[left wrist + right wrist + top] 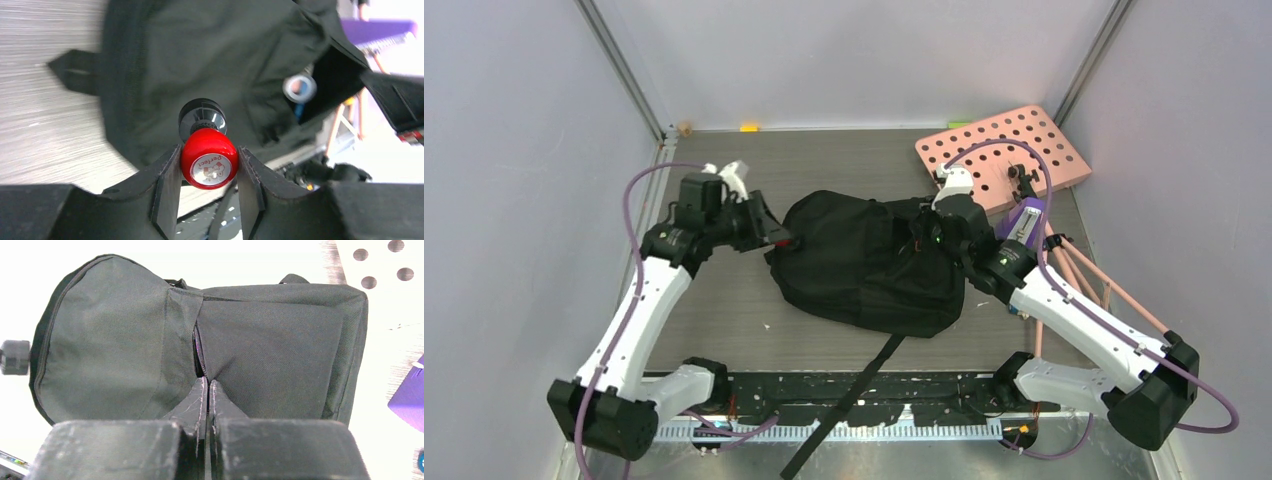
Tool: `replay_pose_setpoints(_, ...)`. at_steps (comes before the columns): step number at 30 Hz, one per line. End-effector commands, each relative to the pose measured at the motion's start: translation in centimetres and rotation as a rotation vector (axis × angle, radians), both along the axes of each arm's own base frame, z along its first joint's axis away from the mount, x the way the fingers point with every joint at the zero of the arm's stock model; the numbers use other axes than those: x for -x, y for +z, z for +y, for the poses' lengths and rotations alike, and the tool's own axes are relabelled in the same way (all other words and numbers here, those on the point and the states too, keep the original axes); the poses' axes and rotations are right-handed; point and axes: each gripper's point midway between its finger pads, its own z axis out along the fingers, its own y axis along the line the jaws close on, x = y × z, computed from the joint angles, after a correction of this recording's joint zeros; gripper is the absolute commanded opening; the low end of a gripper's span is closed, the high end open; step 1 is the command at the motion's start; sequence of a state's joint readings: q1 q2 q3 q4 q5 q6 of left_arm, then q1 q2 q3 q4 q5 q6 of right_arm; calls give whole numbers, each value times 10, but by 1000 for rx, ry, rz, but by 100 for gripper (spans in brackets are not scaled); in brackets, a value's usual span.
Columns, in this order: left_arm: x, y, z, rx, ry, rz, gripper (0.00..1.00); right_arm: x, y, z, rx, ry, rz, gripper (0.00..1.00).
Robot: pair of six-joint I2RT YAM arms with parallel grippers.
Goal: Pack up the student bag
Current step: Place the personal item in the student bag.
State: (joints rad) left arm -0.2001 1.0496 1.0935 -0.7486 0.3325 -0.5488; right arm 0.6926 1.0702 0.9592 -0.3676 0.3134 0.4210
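Note:
The student bag (864,265) is a large black backpack lying in the middle of the table. My left gripper (782,240) is at the bag's left edge, shut on a red-capped stamp (208,159) marked "Perfect", with a black knob (202,116) at its far end. The bag (225,60) fills the view behind the stamp, and a roll of tape (300,88) shows in its open mouth. My right gripper (207,382) is shut, pinching the bag's fabric (275,340) at the pocket seam; in the top view it (921,237) is on the bag's right side.
A pink board with round holes (1004,150) leans at the back right. A purple object (1022,222) and pink rods (1084,280) lie beside my right arm. A black strap (854,400) trails over the front edge. A small yellow item (749,127) sits by the back wall.

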Motion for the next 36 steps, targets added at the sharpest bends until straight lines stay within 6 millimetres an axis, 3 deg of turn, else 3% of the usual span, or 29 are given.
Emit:
replay_pose_setpoints(1,-2,29,-76,142,-247,-71,10,-10,30,-5,-17,-49,-67,0)
replay_pose_setpoints(7,-10,7,-170,171,-463,-60,7,-11,28,1,-39,-45,-42,0)
replay_pose_setpoints(10,-13,7,-207,204,-523,-84,6,-10,29,4,-51,-41,-30,0)
replay_pose_setpoints(14,-18,8,-239,276,-565,-114,7,-9,29,5,-62,-42,-19,0)
replay_pose_setpoints(18,-22,-11,-260,320,-588,-73,6,-9,27,7,-63,-39,-8,0)
replay_pose_setpoints(24,-18,-43,-284,339,-611,-23,6,-12,24,10,-63,-38,3,0)
replay_pose_setpoints(28,-19,-59,-284,305,-584,-21,12,-13,23,12,-62,-37,8,0)
replay_pose_setpoints(32,-22,-67,-274,247,-546,-41,35,-15,23,13,-57,-39,7,0)
replay_pose_setpoints(36,-28,-60,-252,173,-466,-116,59,-15,25,10,-56,-49,-3,0)
